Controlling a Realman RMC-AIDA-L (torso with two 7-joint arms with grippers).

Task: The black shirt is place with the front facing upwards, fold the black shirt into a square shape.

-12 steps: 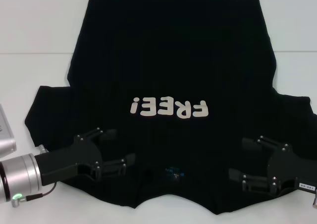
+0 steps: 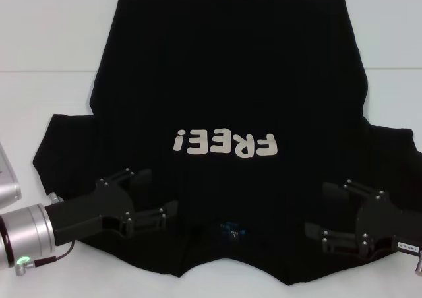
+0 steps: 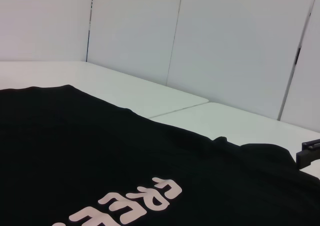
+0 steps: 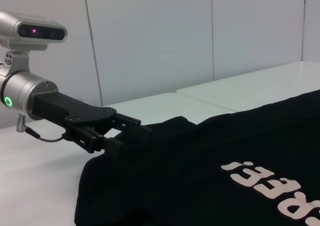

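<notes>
Black fingers of left gripper [image 2: 157, 194] spread, low over black shirt [image 2: 227, 80] near its shoulder on robot's left. Right gripper [image 2: 326, 212] fingers spread too, over opposite shoulder. Neither pinching cloth, as far as seen. Shirt flat on white counter [image 2: 46, 41], front up, collar toward robot, off-white lettering [image 2: 224, 143] readable. Judgement: no fold made yet; whole folding left. Count: one shirt, two grippers.

A large black cloth shirt [image 3: 100, 161] fills the lower frame. Its off-white lettering [image 3: 135, 203] sits bottom centre. A white table [image 3: 165, 103] lies behind.
</notes>
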